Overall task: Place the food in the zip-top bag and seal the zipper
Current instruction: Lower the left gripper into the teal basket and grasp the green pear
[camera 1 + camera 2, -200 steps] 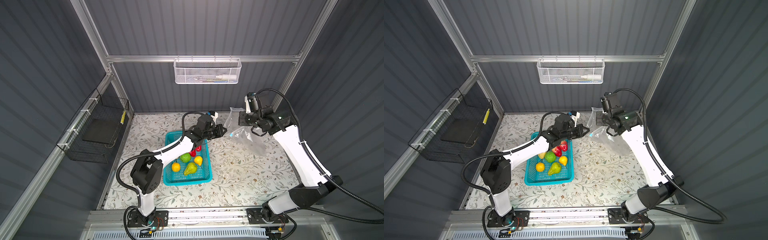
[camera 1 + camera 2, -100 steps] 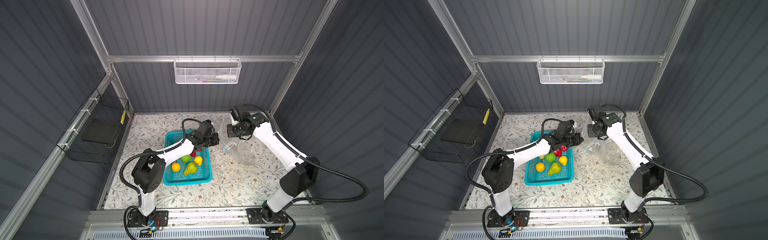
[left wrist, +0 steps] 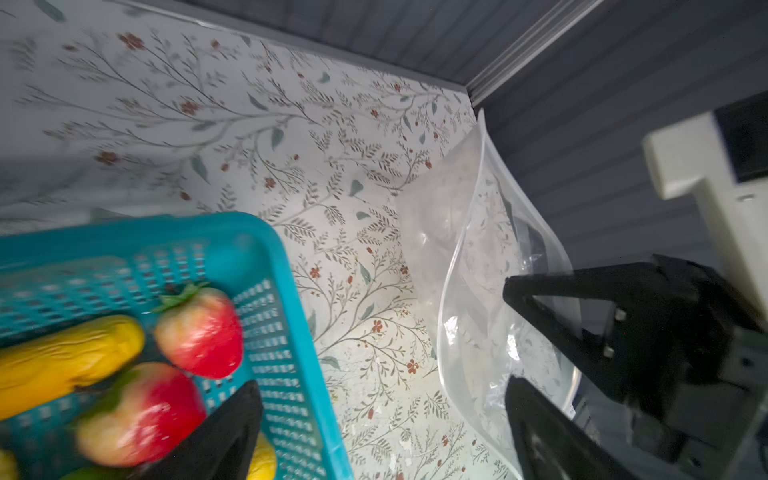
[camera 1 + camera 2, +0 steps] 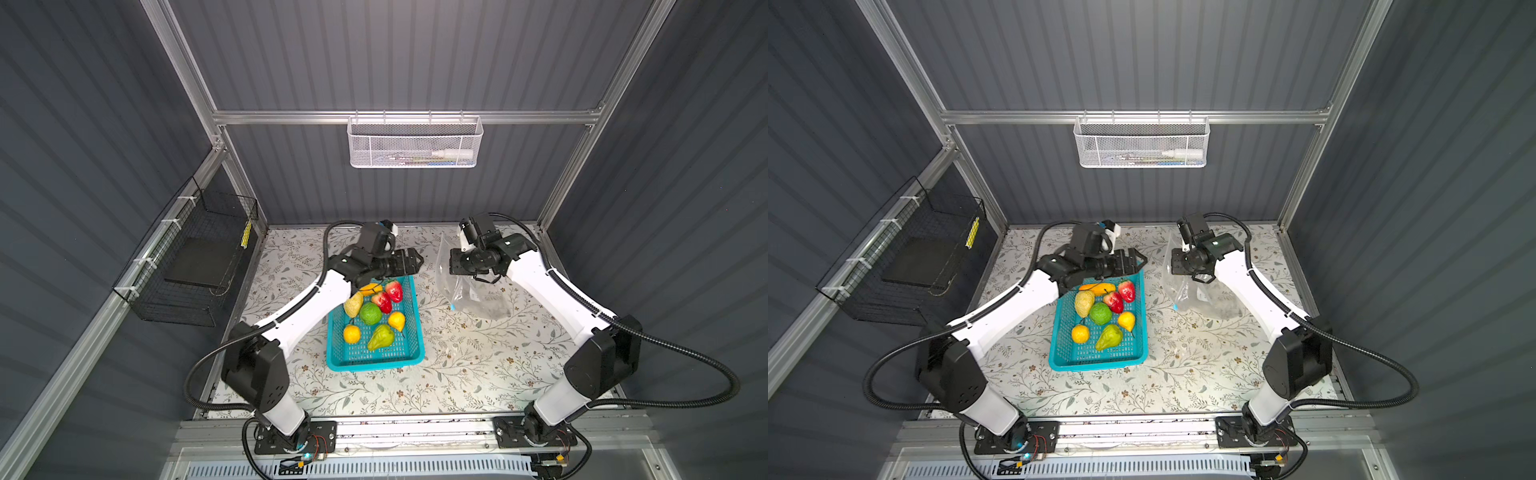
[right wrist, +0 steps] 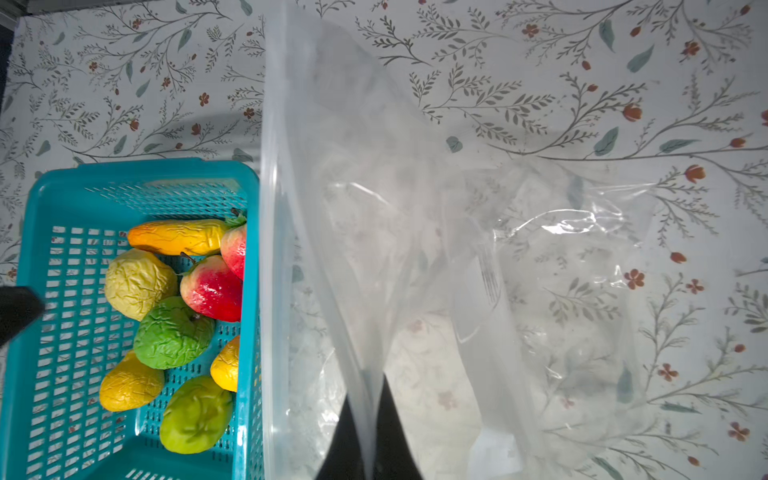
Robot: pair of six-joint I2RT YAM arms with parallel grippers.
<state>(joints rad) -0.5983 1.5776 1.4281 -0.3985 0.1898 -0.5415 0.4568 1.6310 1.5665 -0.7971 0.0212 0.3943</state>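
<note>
The food lies in a teal basket [image 4: 374, 359]: two strawberries [image 4: 393, 290], a green ball [image 4: 370, 313], a green pear [image 4: 380, 338], citrus [image 4: 352, 333] and an orange oblong [image 5: 178, 237]. My left gripper [image 4: 415, 264] hovers open over the basket's far end, and nothing sits between its fingers [image 3: 224, 436]. To the right, the clear zip-top bag [image 4: 478, 297] hangs from my right gripper [image 4: 453, 266], which is shut on its upper film [image 5: 370, 415]. The bag's lower part rests on the table. The zipper [image 5: 270, 291] runs along the mouth edge beside the basket, with its blue tab [image 4: 452, 307] low down.
A white mesh basket [image 4: 415, 143] hangs on the back wall and a black wire rack [image 4: 199, 266] on the left wall. The flowered table cover [image 4: 457, 374] stretches in front of the bag and basket.
My left gripper has opened and drawn back from the bag toward the basket. The right gripper has moved down and leftward with the bag still in it.
</note>
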